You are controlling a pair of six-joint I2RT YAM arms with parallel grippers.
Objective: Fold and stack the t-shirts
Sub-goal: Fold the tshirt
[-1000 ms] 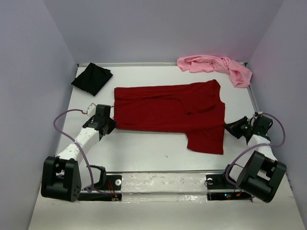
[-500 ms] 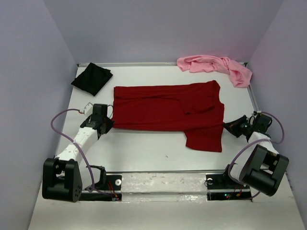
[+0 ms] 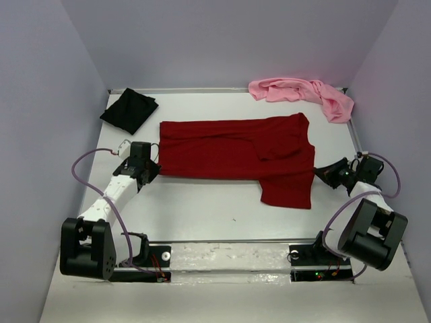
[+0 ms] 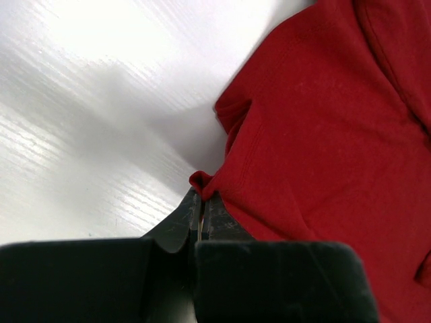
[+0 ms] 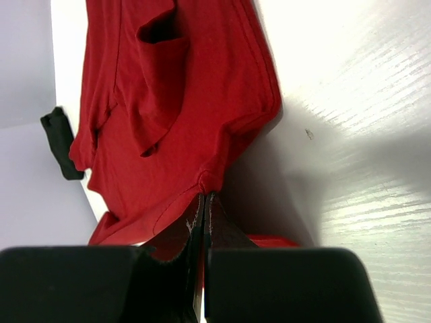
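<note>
Pinching the dark red t-shirt [image 3: 236,151], left claw [image 4: 201,196] and right claw [image 5: 204,197] seemingly hide its clamped hems.

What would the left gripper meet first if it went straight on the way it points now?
The red shirt: the left gripper is shut on its corner, and more of that cloth seems to lie straight ahead.
</note>
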